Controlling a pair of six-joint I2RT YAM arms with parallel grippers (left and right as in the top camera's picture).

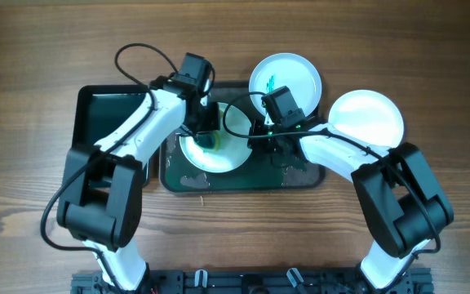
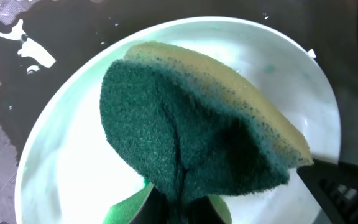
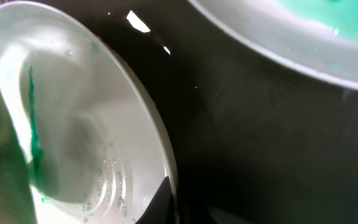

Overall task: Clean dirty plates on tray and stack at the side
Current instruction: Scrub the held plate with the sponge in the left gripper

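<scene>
A white plate lies in the black tray at the table's middle. My left gripper is shut on a green and yellow sponge, folded and pressed onto the plate. My right gripper is shut on the plate's right rim; one dark finger shows over the rim. Green smears and droplets mark the plate's inside. A second plate with green stains sits behind the tray and shows in the right wrist view. A clean white plate lies to the right.
A second black tray sits at the left, partly under my left arm. The middle tray's floor is wet, with foam flecks. Bare wooden table surrounds both trays.
</scene>
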